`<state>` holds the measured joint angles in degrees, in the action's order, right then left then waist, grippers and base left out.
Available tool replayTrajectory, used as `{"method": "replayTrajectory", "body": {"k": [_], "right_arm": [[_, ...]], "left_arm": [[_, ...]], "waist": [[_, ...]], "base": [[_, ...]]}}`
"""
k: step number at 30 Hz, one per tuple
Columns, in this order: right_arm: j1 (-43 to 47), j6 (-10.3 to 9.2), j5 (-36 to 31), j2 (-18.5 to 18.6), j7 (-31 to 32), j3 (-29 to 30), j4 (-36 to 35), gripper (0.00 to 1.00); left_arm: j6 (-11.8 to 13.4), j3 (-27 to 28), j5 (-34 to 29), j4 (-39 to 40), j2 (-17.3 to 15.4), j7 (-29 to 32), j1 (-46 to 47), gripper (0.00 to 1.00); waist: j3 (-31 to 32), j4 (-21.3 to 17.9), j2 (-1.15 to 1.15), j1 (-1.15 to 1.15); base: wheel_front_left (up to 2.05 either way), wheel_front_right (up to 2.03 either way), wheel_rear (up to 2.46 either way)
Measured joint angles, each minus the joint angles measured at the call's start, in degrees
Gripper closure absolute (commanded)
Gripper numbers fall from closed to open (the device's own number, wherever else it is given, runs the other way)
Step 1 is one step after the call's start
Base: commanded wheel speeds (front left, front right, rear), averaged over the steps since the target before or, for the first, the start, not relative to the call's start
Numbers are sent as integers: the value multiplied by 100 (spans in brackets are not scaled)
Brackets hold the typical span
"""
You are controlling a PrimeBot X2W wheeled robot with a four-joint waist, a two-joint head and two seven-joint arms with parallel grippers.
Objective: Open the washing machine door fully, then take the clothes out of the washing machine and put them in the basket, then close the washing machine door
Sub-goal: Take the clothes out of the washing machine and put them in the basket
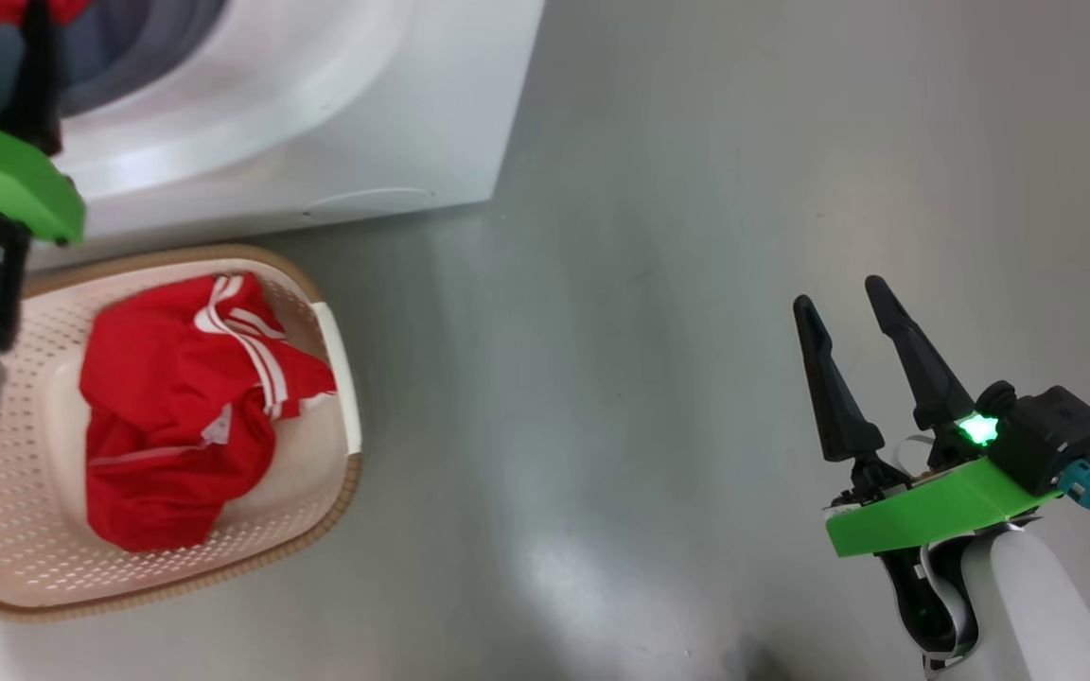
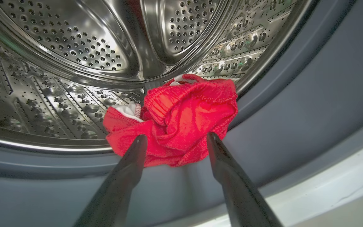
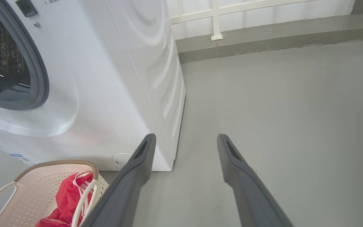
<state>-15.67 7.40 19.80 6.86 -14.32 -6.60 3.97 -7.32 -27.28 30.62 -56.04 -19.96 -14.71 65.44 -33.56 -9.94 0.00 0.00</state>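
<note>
We are midway through the emptying. One red striped piece of the clothes [image 1: 176, 407] already lies crumpled in the basket [image 1: 351, 492], which sits on the floor [image 1: 649, 331] just in front of the washer [image 1: 318, 142]. The rest is a red bundle [image 2: 181, 123] at the front lip of the drum [image 2: 74, 47], its lower edge spilling onto the grey ring [image 2: 295, 110].

The left hand [image 2: 176, 135] is reaching into the opening with its fingers spread wide and nothing in them. The tips sit at either side of the bundle's lower edge; I cannot tell whether they touch the cloth. The right hand [image 1: 839, 293] hangs over bare floor, well apart from the basket, its fingers also wide and empty.

The bundle is a rumpled lump, wider than it is deep. In the left wrist view its long axis runs across the gap between the fingers, rising a little to the right, with a ribbed hem turned toward the back of the drum.

I judge the next move to be a short push forward, so the fingers bracket more cloth, then a firm pinch. A lift clear of the ring follows, then the carry down to the basket. A shallow grip might let the soft fabric slip.
</note>
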Motion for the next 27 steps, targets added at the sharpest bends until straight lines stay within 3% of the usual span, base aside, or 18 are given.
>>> {"method": "replayTrajectory", "body": {"k": [14,15,16,18,27], "right_arm": [[-75,0,1,-114,0,-133,4,0],[-79,0,1,-114,0,-135,1,0],[-79,0,1,-114,0,-136,3,0],[-78,0,1,-114,0,-136,4,0],[-70,1,0,-101,0,-130,26,0]], "left_arm": [[0,-238,40,-656,-202,0,589,0],[0,-258,38,-690,-203,0,590,16],[0,-264,38,-720,-205,0,594,52],[0,-267,38,-770,-207,0,641,100],[0,-29,48,-516,-181,0,573,100]], "waist": [[-234,-319,0,0],[-228,-333,0,0],[-221,-343,0,0],[-198,-353,0,0],[-2,-262,0,0]], "base": [[0,0,0],[0,0,0],[0,0,0],[0,0,0],[0,0,0]]}}
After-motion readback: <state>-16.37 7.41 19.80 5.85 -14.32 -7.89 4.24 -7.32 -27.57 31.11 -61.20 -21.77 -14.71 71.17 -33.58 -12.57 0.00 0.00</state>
